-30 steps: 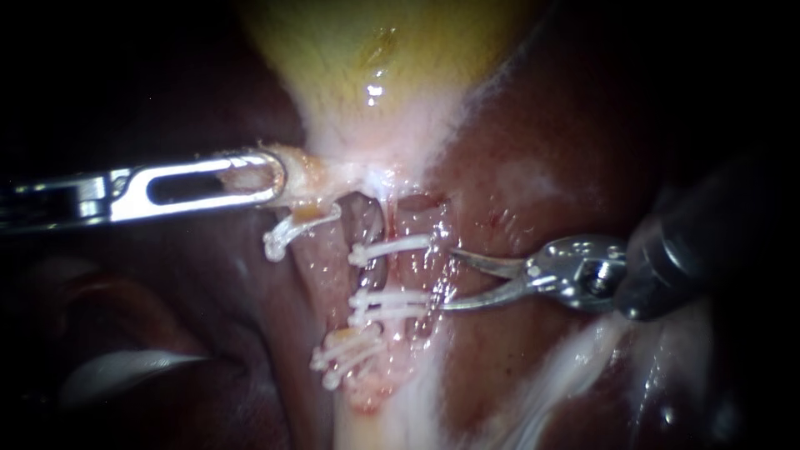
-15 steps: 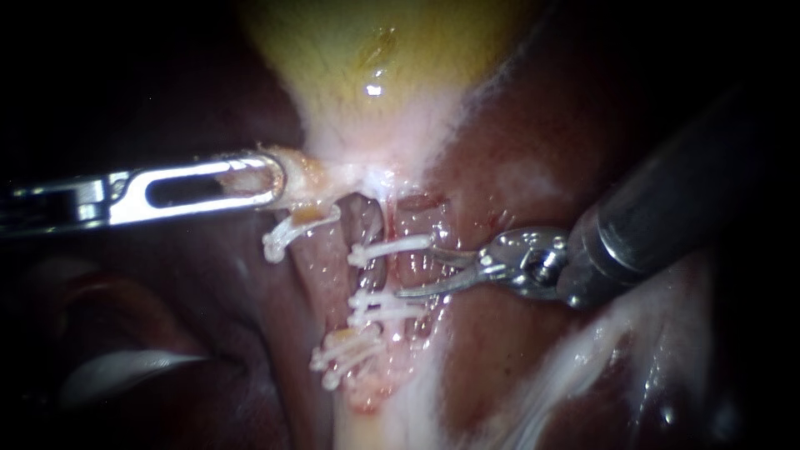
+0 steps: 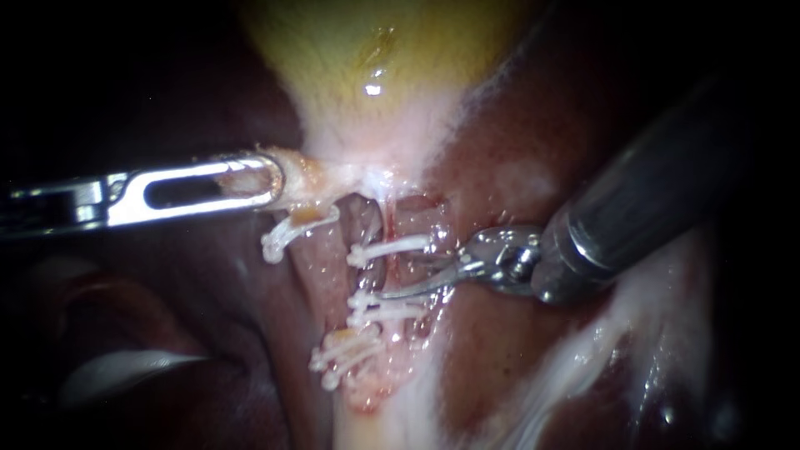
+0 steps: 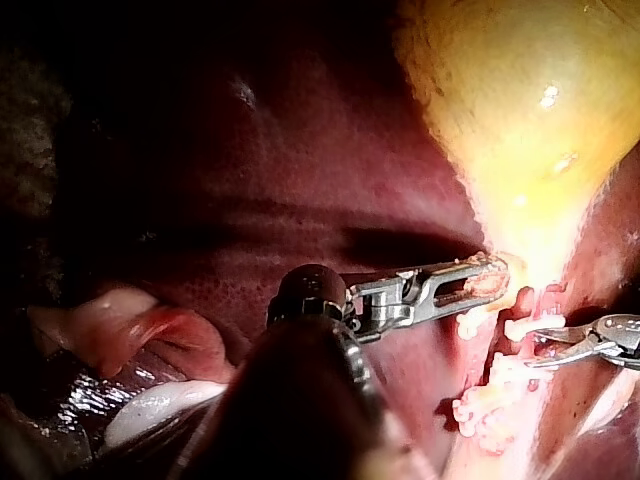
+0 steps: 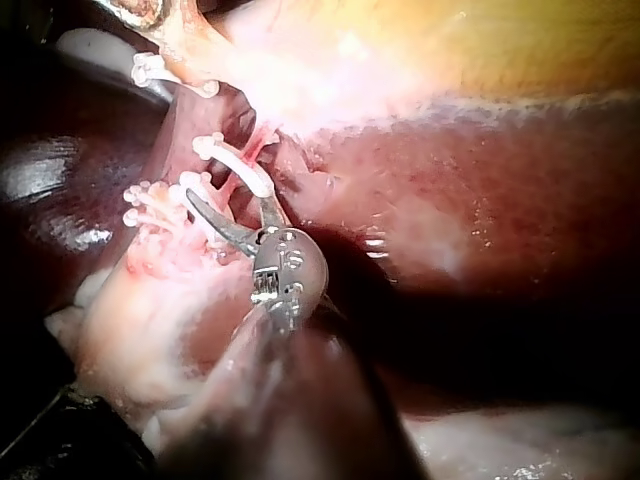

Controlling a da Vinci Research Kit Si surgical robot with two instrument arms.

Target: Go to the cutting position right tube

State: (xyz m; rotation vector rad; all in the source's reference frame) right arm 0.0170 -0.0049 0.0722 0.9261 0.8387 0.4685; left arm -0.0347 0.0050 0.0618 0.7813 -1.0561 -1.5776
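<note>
Your right instrument (image 3: pixel 402 277) is hanging with jaws apart, the right tube (image 3: pixel 410 225) lying between them with clips (image 3: pixel 388 248) on either side. It is looking soft, wet and easily torn, so be taking only that bare gap. Your left instrument (image 3: pixel 265 178) is clamping the gallbladder (image 3: pixel 375 58) neck.

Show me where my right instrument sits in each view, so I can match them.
Endoscope view: right instrument among the white clips.
Left wrist view: right instrument beyond the left instrument, at the clips.
Right wrist view: right instrument at the same clips.
Shared landmark: the yellow gallbladder.
</note>
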